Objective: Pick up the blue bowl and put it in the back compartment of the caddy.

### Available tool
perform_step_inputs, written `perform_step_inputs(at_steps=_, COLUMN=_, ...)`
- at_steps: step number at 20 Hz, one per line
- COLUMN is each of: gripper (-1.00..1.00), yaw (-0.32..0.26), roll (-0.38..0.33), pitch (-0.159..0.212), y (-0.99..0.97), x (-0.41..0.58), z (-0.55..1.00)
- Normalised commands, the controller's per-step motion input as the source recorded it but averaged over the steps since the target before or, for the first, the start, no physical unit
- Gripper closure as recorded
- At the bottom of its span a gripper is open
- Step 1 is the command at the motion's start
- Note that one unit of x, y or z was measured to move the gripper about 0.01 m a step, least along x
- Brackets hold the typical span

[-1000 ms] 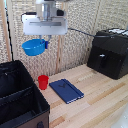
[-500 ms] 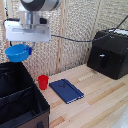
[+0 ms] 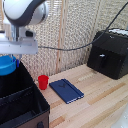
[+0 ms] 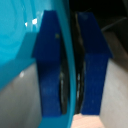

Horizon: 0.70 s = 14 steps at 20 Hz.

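The blue bowl (image 3: 7, 65) hangs at the exterior view's left edge, just above the far part of the black caddy (image 3: 22, 107). My gripper (image 3: 15, 61) holds it from above, its fingers showing below the white wrist housing. In the wrist view the bowl (image 4: 22, 45) fills one side, and its thin rim runs between my two blue fingers (image 4: 50, 65), which are shut on it. An inner divider crosses the caddy, and the bowl hangs over the compartment behind it.
A red cup (image 3: 43, 82) stands on the wooden table beside the caddy. A dark navy book (image 3: 66, 90) lies flat near it. A black boxy machine (image 3: 111, 53) sits at the exterior view's right, with a cable running along the wicker wall.
The arm has carried the bowl toward the exterior view's left, from above the red cup to over the caddy's far compartment. The grip on the rim is unchanged.
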Motion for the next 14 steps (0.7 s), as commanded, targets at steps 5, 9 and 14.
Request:
perform_step_inputs(at_steps=5, gripper=-1.0, yaw=0.016, roll=-0.036, pitch=-0.072, y=-0.24, x=0.321, z=0.53)
perform_step_inputs(at_steps=9, gripper=-1.0, yaw=0.123, roll=-0.045, pitch=-0.199, y=-0.44, x=0.214, z=0.61)
perform_step_inputs(at_steps=14, gripper=-1.0, yaw=0.147, roll=-0.143, pitch=-0.236, y=-0.37, x=0.141, z=0.35)
